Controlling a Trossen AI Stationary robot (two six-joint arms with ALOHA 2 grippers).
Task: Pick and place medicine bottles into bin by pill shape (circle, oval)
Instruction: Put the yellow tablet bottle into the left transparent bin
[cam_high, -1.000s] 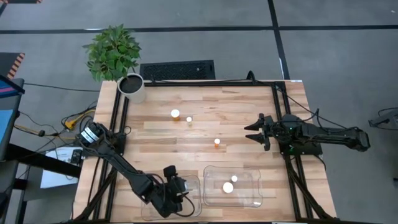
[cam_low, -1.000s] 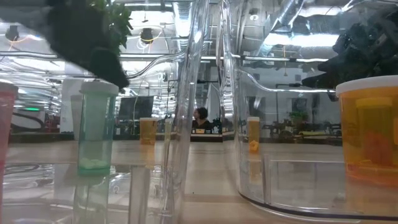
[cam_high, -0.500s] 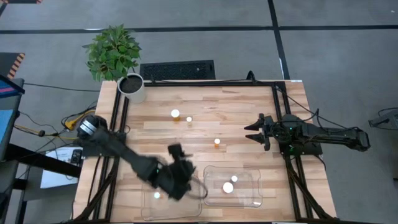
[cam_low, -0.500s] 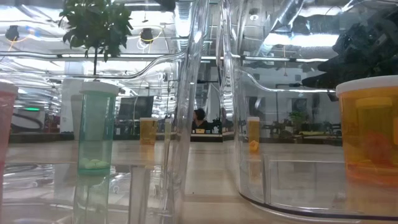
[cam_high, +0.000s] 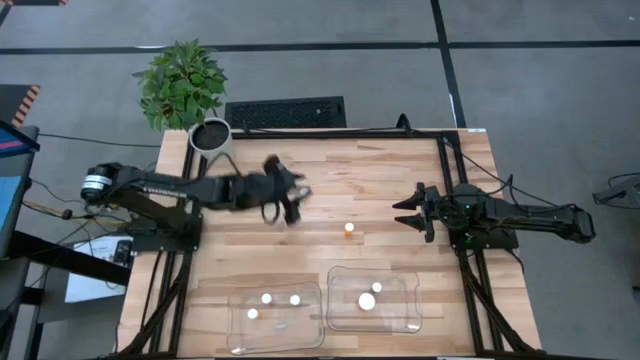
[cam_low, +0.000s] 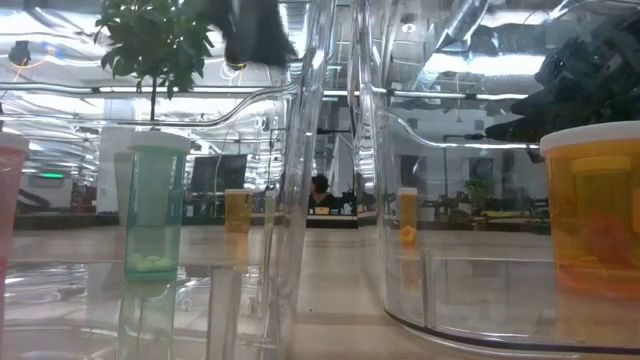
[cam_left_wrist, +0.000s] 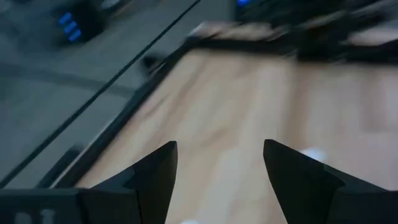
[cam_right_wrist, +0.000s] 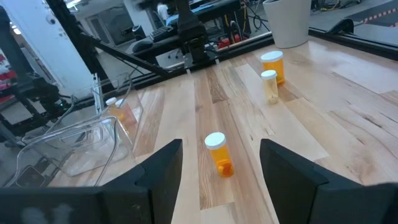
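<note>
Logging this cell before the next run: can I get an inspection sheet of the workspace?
Surface: wooden table, black frame.
Job's things: left bin holds three bottles; right bin holds two; one bottle stands mid-table; two more at the far side.
Clutter: potted plant at the far-left corner.
Grippers: left gripper open, empty, above the far-side bottles; right gripper open, empty, waiting at the right edge.
Cables: loose leads off the left edge.
Surroundings: grey floor; floor vent; a person beyond the table.
</note>
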